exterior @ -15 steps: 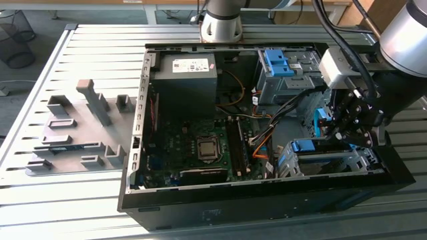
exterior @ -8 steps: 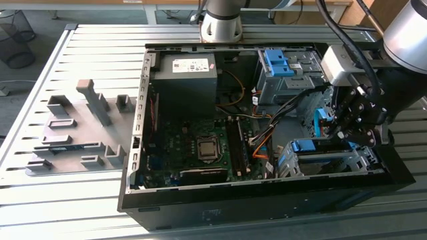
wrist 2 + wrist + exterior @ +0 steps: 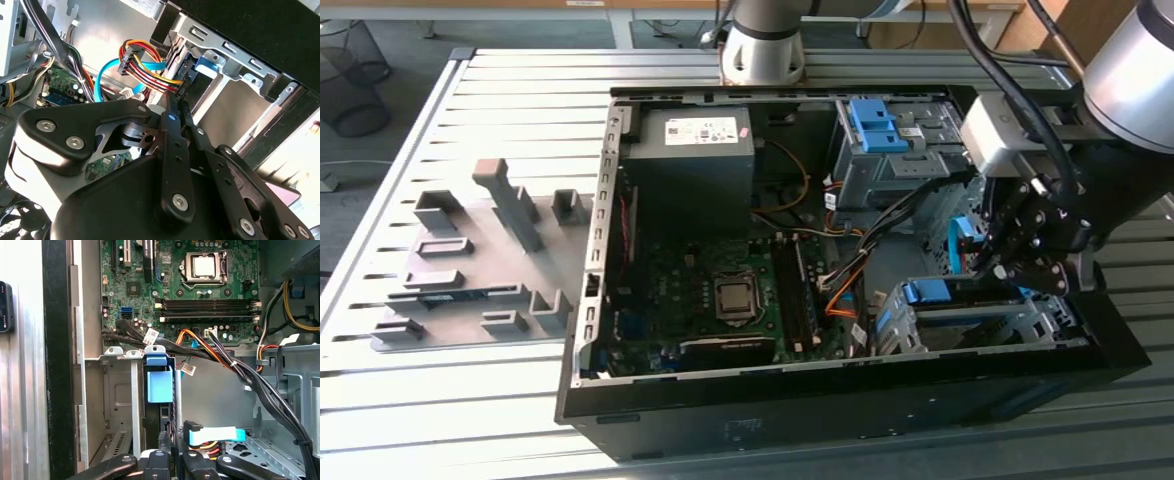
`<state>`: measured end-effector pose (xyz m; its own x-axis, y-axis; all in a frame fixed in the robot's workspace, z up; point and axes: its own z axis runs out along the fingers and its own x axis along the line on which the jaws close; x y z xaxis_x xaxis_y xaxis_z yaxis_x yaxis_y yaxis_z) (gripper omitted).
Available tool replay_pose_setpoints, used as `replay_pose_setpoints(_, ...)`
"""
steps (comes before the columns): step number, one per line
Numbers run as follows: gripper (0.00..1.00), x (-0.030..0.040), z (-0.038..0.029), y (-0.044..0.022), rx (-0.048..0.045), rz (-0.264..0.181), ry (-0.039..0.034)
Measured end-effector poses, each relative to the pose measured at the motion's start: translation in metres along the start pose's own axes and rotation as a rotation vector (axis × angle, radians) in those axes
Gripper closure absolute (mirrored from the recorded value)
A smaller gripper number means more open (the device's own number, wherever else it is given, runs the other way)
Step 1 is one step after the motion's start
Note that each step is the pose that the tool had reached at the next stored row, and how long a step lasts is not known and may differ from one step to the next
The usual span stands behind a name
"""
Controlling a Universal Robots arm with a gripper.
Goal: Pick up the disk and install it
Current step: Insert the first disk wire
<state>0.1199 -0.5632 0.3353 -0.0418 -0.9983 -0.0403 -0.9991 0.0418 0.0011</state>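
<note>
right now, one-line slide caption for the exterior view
Black robot gripper lowered into the open black computer case, beside the grey metal drive cage holding a blue-railed disk.

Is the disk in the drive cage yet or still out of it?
In. The disk stands on edge inside the cage, its blue rail showing at the cage mouth, with the pincer just behind it.

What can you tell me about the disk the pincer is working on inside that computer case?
The disk stands on edge in a grey metal drive cage at a corner of the open case. Its thin dark edge and blue plastic rail with a tab face the cameras; its broad faces are hidden. The black pincer sits right over it, but I cannot tell whether it grips the disk. Coloured cables run just beside it.
</note>
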Motion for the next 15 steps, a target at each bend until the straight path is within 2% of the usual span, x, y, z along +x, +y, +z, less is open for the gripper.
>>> replay_pose_setpoints(15,0.84,0.0007,-0.0005,0.0,-0.0007,0.0,-0.0001)
